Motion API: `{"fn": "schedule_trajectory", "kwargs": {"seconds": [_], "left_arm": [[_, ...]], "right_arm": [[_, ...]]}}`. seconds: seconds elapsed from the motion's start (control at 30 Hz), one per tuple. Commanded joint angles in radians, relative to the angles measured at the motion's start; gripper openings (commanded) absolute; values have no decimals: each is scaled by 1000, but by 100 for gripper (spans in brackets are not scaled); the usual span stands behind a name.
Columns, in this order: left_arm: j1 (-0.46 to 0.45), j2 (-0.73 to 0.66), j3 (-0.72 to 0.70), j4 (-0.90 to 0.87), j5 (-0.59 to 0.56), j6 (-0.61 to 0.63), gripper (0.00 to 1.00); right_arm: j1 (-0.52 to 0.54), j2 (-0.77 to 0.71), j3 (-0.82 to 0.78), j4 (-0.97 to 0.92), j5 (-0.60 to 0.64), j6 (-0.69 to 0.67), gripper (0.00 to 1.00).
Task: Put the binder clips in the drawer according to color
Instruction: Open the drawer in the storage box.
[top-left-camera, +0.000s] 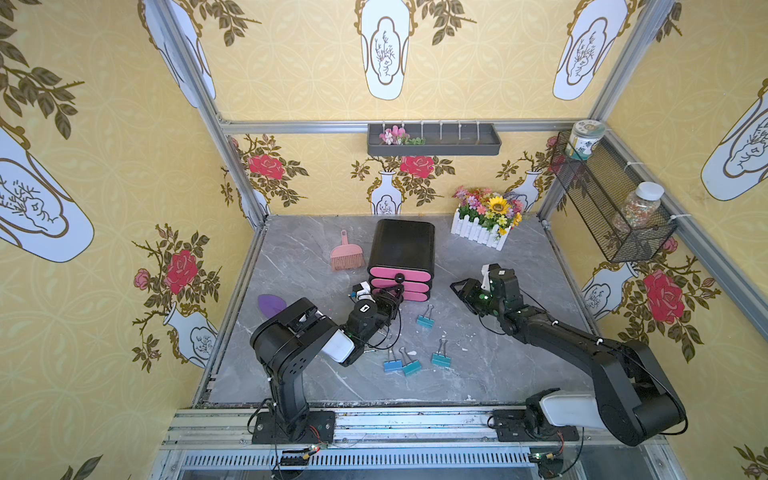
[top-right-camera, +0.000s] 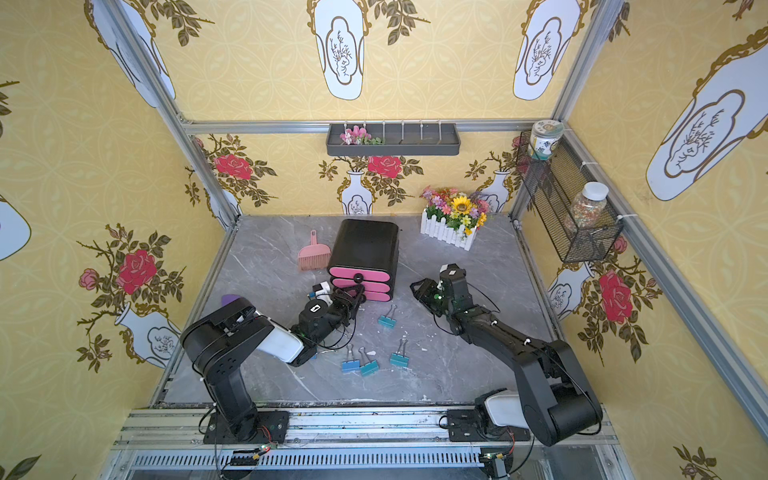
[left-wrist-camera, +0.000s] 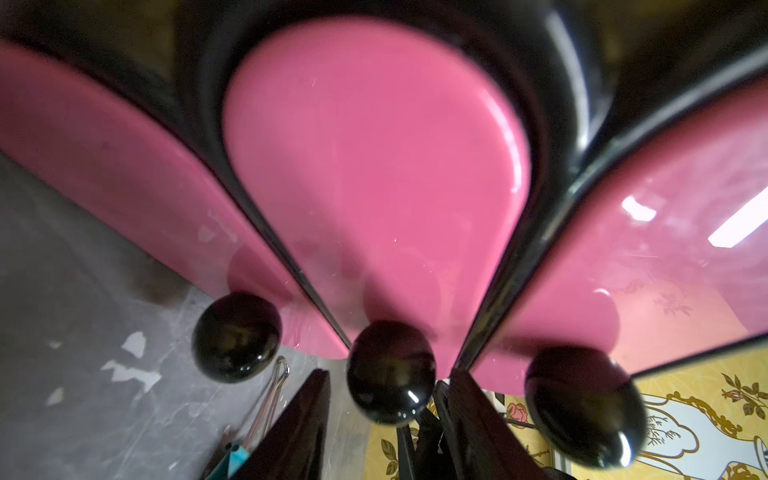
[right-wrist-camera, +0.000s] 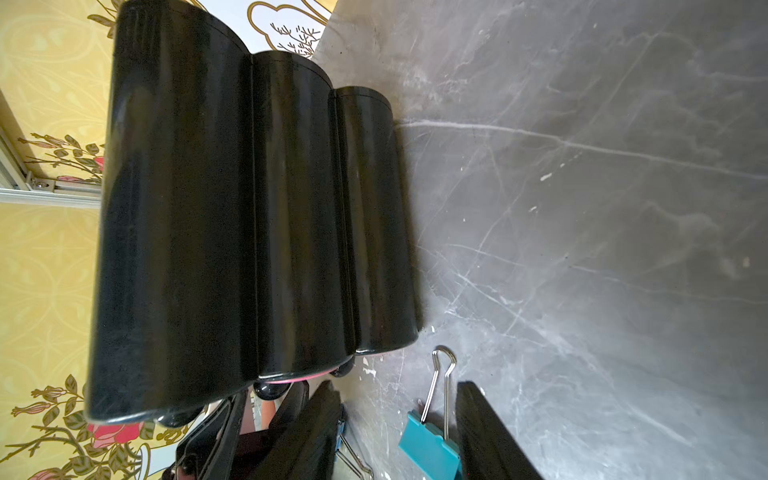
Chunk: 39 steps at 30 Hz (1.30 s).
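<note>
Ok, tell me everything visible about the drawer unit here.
The drawer unit is a glossy black plastic-looking case with three stacked pink drawer fronts, each with a round black knob, all apparently shut. It stands upright on the grey table near the back. The left gripper straddles the middle knob; contact is unclear.

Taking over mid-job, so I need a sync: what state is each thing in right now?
Drawers: all three shut.
Left hand: astride the middle knob, grip unclear.
Right hand: open, empty.
Blue clip: loose on the table.
Teal clips: three, loose on the table.
</note>
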<state>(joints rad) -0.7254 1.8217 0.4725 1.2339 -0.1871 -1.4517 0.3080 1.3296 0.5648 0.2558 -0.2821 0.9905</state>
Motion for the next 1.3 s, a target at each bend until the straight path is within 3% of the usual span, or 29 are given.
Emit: {"fn": "schedule_trajectory", "kwargs": {"seconds": [0.0, 0.57, 1.27], "left_arm": [[4, 20, 15, 27, 2, -1, 51], [8, 34, -1, 65, 7, -22, 33], [-94, -167, -230, 68, -40, -103, 35]], "right_arm": [[-3, -19, -12, -1, 3, -6, 50], [-14, -125, -43, -64, 6, -11, 50], [14, -190, -72, -113, 32, -29, 50]]}}
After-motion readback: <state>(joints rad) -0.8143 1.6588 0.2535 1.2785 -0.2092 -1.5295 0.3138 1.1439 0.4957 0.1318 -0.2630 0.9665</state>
